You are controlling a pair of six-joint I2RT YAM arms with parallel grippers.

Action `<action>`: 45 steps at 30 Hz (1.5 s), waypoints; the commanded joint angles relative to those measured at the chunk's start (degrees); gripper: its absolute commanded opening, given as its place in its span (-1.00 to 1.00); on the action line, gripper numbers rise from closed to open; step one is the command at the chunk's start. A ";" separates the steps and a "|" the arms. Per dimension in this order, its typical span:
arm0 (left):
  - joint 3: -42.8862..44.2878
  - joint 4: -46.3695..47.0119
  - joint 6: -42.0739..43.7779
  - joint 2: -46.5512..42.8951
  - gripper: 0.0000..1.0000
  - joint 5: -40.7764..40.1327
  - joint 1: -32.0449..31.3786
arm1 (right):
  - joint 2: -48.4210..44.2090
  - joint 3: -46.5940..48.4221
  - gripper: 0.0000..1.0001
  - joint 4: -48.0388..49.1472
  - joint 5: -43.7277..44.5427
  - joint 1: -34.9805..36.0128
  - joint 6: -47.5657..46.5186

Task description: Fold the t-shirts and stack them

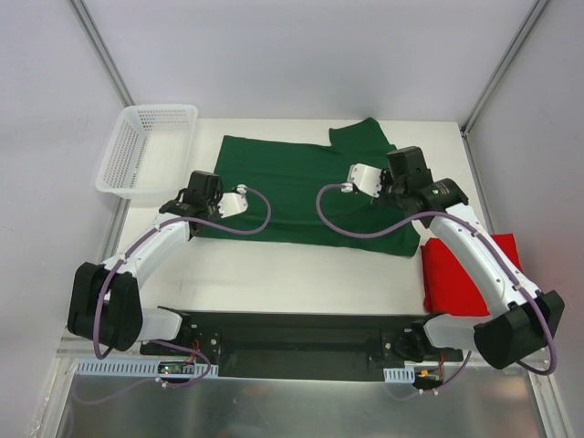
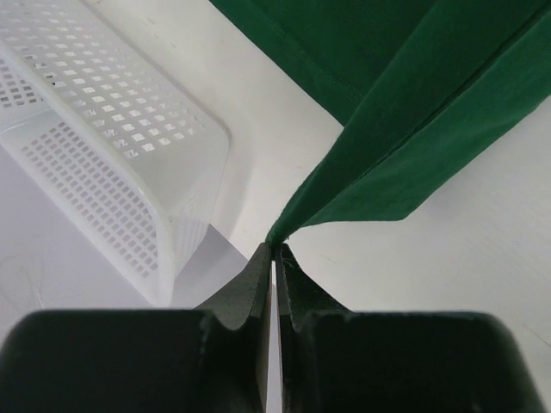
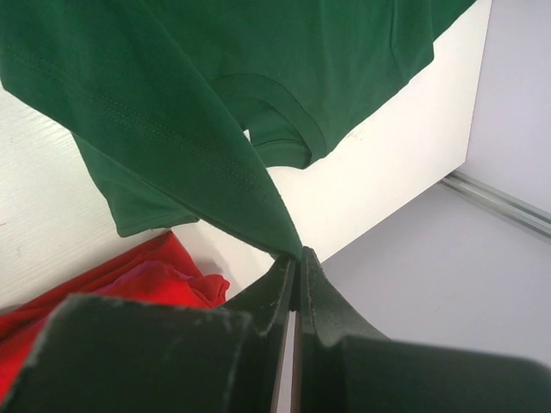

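As the top view shows, the green t-shirt [image 1: 301, 187] lies spread on the table [image 1: 274, 274], the red t-shirt [image 1: 456, 274] at its right edge. Left wrist: my left pincer [image 2: 275, 251] pinches green cloth. Right wrist: my right pincer [image 3: 297, 256] likewise.

A white table [image 1: 274, 274] stood inside a pale grey enclosure — a back wall [image 1: 310, 55], a left wall [image 1: 32, 137] and a right wall [image 1: 543, 155], joined at the corners by slanting metal posts, the left post [image 1: 100, 50] and the right post [image 1: 506, 64]. Along the table's near edge lay a black plate [image 1: 301, 333], with a sheet of brushed metal [image 1: 301, 406] just below it. The light was soft and even, leaving only faint shadows on the tabletop.
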 commanded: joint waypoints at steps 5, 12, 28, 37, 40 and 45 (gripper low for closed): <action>2.97 1.41 1.48 1.57 -1.00 1.29 1.46 | 2.46 4.74 -0.97 1.33 -1.05 -2.01 -1.81; 4.29 2.29 2.36 3.41 -1.00 1.55 1.64 | 3.43 5.00 -0.98 1.42 -0.96 -2.98 -2.07; 9.83 2.46 3.41 9.92 -1.00 1.55 1.73 | 3.95 4.65 -0.98 1.15 -0.17 -3.33 -1.98; 11.14 2.46 3.15 12.03 -1.00 1.64 1.73 | 4.65 4.21 -0.98 1.06 0.09 -4.29 -1.81; 11.41 2.46 3.06 12.65 -1.00 1.64 1.73 | 5.36 4.13 -0.97 0.98 -0.08 -4.47 -1.81; 11.50 2.46 2.88 13.44 -1.00 1.73 1.73 | 6.76 4.48 -0.98 1.15 -0.43 -4.91 -1.63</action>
